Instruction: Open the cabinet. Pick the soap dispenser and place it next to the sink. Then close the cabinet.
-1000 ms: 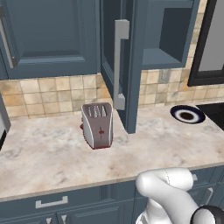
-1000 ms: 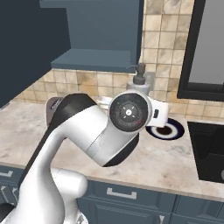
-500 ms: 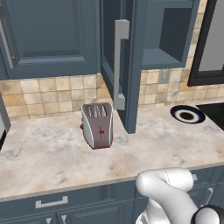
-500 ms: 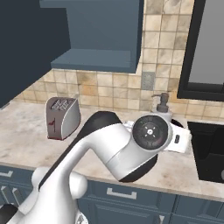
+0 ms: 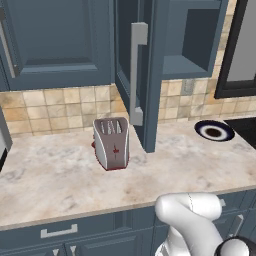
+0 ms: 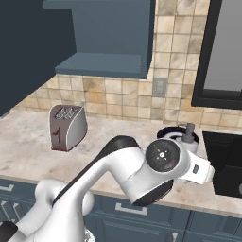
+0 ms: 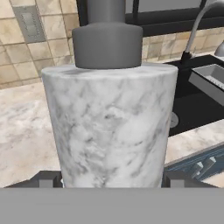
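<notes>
The soap dispenser (image 7: pixel 109 122) has a marbled white-grey body and a dark grey pump head; it stands upright and very close in the hand view. My gripper (image 7: pixel 109 180) is shut on it, with one dark fingertip at each side of its base. In the right base view its pump head (image 6: pixel 189 133) pokes up behind my wrist, just left of the black sink (image 6: pixel 226 160). Whether its base touches the counter is hidden. The cabinet (image 5: pixel 187 35) is open, and its door (image 5: pixel 150 75) with the grey bar handle (image 5: pixel 136 75) swings out over the counter.
A silver-and-red toaster (image 5: pixel 112 143) stands on the marble counter (image 5: pixel 50 175) left of the open door. A dark-rimmed plate (image 5: pixel 214 131) lies by the wall, partly behind my hand in the right base view. A curved faucet (image 7: pixel 195 27) rises behind the sink basin (image 7: pixel 192 109).
My arm has carried the soap dispenser rightward and downward, from in front of the backsplash to just left of the sink. The cabinet door and toaster have not moved.
</notes>
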Tool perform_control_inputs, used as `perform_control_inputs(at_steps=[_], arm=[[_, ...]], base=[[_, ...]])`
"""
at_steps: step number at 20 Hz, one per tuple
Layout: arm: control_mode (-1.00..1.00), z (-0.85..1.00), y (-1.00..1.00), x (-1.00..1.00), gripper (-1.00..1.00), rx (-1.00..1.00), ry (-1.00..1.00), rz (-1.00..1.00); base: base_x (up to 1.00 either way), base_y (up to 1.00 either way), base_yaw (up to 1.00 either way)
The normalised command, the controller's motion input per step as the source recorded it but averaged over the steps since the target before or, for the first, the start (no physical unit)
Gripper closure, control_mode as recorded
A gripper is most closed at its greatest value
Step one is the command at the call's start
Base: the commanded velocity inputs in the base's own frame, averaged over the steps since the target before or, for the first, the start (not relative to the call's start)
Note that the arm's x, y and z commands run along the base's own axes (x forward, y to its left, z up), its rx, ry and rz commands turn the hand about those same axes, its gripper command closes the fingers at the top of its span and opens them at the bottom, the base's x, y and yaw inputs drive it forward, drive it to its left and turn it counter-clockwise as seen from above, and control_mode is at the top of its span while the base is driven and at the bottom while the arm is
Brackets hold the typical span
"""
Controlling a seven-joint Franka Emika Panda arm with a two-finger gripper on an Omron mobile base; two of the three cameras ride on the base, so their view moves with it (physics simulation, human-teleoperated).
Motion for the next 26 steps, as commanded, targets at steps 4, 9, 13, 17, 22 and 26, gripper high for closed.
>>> perform_control_inputs(at_steps=[4, 9, 13, 17, 22, 26], arm=[[-1.0, -0.31, 0.0, 0.04, 1.0, 0.0, 0.02, -0.03], [-1.0, -0.28, 0.0, 0.33, 1.0, 0.0, 0.0, 0.0], [-1.0, -0.36, 0.0, 0.51, 1.0, 0.0, 0.0, 0.0], [-1.0, -0.35, 0.0, 0.6, 1.0, 0.0, 0.01, 0.0], [-1.0, -0.25, 0.0, 0.7, 1.0, 0.0, 0.08, 0.0], [-1.0, -0.18, -0.02, 0.8, 1.0, 0.0, 0.09, 0.0]], base=[[0.0, 0.0, 0.0], [0.0, 0.0, 0.0], [0.0, 0.0, 0.0], [0.0, 0.0, 0.0], [0.0, 0.0, 0.0], [0.0, 0.0, 0.0]])
